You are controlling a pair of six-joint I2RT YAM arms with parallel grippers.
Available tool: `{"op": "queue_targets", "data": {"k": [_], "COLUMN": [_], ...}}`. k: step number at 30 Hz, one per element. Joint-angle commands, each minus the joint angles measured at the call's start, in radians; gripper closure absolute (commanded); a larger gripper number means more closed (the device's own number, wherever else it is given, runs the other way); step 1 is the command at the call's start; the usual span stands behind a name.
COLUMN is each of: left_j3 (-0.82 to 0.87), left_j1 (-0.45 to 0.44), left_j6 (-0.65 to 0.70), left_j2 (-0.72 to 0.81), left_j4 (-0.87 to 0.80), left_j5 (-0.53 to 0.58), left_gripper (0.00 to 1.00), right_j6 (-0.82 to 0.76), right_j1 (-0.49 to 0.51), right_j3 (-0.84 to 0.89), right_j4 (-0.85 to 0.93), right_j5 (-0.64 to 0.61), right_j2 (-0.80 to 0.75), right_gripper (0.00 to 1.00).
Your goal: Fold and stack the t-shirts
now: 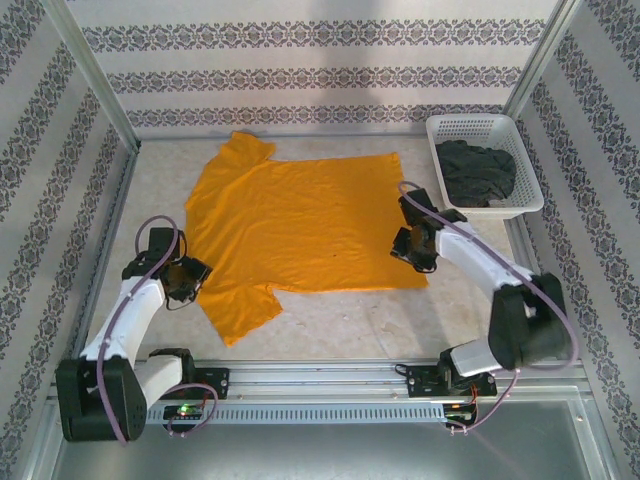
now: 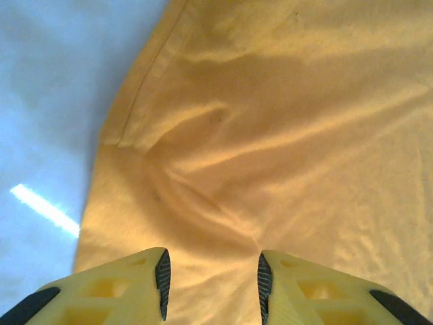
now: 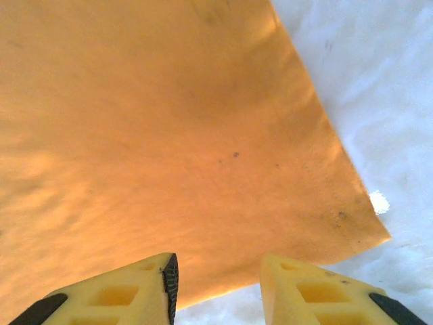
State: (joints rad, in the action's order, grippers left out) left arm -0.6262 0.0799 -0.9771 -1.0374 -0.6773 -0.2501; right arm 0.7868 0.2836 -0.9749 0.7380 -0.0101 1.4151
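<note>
Orange t-shirt (image 1: 300, 225) lies flat on the worktop (image 1: 340, 320). Left end effector (image 2: 212, 277) hovers over its 8 o'clock sleeve, right end effector (image 3: 218, 281) over its 4 o'clock hem corner; both spread, empty.

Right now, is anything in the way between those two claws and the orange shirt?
Nothing visible is. The left gripper hangs open right over the orange t-shirt near a sleeve seam, and the right gripper hangs open over the shirt's hem corner. Nothing lies between either one and the cloth.
</note>
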Motion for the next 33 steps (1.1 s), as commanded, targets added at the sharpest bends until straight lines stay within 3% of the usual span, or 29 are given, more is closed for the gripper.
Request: {"op": "queue_targets", "data": {"k": [1, 5, 13, 22, 25, 28, 31, 33], "left_j3": [0.007, 0.059, 0.146, 0.215, 0.217, 0.202, 0.175, 0.158], "left_j1": [-0.039, -0.133, -0.353, -0.441, -0.457, -0.465, -0.468, -0.468], "left_j6": [0.020, -0.016, -0.149, -0.255, -0.287, -0.298, -0.296, -0.291], "left_j2": [0.044, 0.119, 0.147, 0.067, 0.023, -0.008, 0.008, 0.054], "left_j4": [-0.256, -0.350, -0.348, -0.152, -0.074, -0.045, -0.109, -0.196], "left_j5": [0.026, -0.001, -0.075, -0.091, -0.076, -0.033, 0.022, 0.058], "left_gripper": [0.60, 0.61, 0.58, 0.60, 0.66, 0.78, 0.99, 1.00], "right_j6": [-0.052, -0.062, -0.020, -0.018, -0.011, 0.007, 0.050, 0.089], "right_j1": [-0.007, -0.003, -0.006, -0.037, -0.040, -0.048, -0.062, -0.081], "right_j3": [0.016, 0.030, 0.127, 0.175, 0.190, 0.218, 0.251, 0.268], "right_j4": [0.010, 0.032, 0.062, 0.048, 0.052, 0.053, 0.074, 0.100], "right_j5": [-0.029, 0.029, 0.089, 0.095, 0.090, 0.084, 0.054, 0.019], "right_j2": [-0.074, -0.122, -0.165, -0.190, -0.201, -0.224, -0.254, -0.278], "right_gripper": [0.60, 0.59, 0.58, 0.58, 0.58, 0.58, 0.59, 0.58]}}
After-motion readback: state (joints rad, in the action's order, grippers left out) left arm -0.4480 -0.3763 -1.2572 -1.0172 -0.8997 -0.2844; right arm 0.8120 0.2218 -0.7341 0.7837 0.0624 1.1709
